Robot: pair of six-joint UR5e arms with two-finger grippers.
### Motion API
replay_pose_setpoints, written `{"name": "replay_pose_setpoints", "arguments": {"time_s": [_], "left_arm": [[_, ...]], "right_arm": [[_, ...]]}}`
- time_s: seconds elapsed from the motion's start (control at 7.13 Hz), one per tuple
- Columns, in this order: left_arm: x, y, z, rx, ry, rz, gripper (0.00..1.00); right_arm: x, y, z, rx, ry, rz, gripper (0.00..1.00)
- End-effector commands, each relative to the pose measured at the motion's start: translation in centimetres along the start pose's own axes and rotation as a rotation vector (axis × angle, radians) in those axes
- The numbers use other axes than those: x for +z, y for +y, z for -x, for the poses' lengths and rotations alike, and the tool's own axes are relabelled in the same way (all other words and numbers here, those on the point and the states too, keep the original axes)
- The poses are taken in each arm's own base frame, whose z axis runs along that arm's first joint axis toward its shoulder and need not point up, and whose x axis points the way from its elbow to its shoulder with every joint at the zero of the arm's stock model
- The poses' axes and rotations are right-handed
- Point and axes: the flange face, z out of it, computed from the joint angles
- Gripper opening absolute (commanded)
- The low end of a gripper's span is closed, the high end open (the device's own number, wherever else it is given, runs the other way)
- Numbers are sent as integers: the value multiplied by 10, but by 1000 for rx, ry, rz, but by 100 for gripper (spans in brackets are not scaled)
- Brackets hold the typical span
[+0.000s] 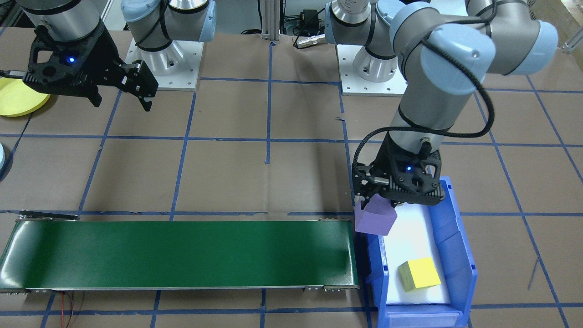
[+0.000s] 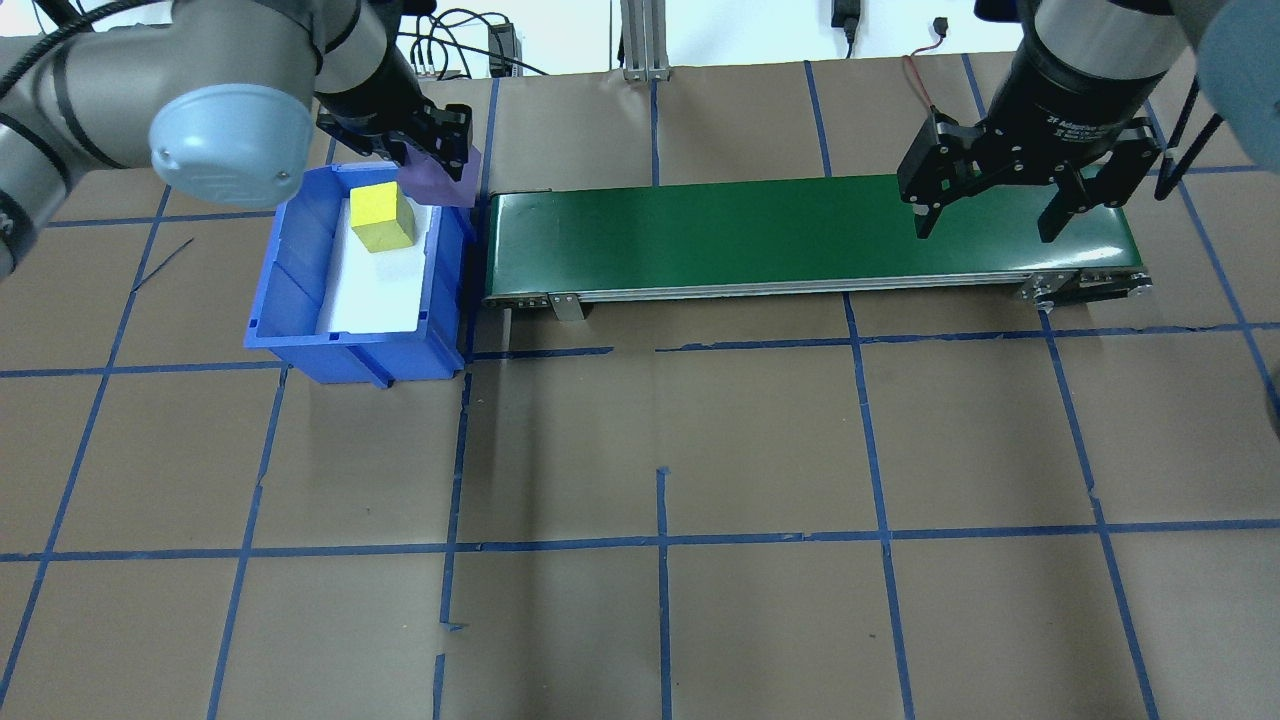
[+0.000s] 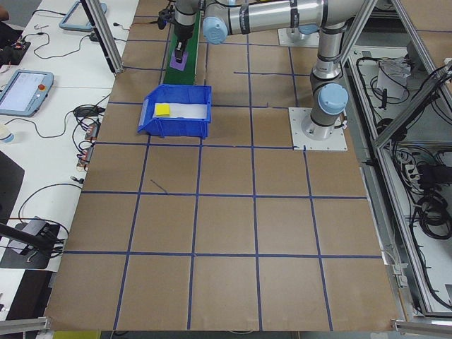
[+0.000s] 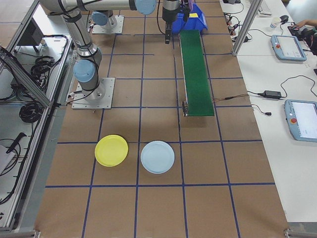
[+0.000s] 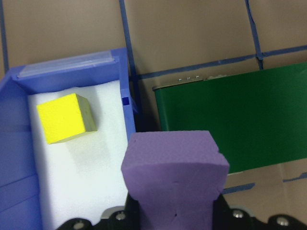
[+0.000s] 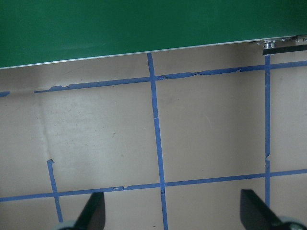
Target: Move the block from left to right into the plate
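My left gripper [image 1: 377, 203] is shut on a purple block [image 1: 375, 219], which hangs over the blue bin's [image 1: 461, 237] corner beside the end of the green conveyor belt [image 1: 182, 254]. In the left wrist view the purple block [image 5: 175, 167] fills the lower centre. A yellow block [image 1: 419, 274] lies on the white foam inside the bin. My right gripper [image 2: 985, 232] hovers open and empty over the table beside the belt. The yellow plate [image 4: 111, 150] lies on the table beyond the belt's other end, also showing as the yellow plate [image 1: 13, 98] at the frame's left edge.
A light blue plate [image 4: 157, 156] lies beside the yellow one. Blue tape lines grid the brown table. Both arm bases [image 1: 164, 68] stand at the robot's side. Benches with tablets and cables run along the table's far side [image 4: 297, 114].
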Motion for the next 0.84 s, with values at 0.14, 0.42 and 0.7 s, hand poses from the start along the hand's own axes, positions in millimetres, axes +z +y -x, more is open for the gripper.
{"name": "replay_pose_setpoints", "arguments": {"time_s": [0.14,0.42,0.7], "left_arm": [[96,-12,-45,-48,18,74,27],[123,-16,-52,-44,21,67,49],[121,-18,-52,-60,17,61,100]], "right_arm": [[0,0,0,0,1,0,100],[1,-1,0,-2,1,0,100],[0,0,0,-2,1,0,100]]}}
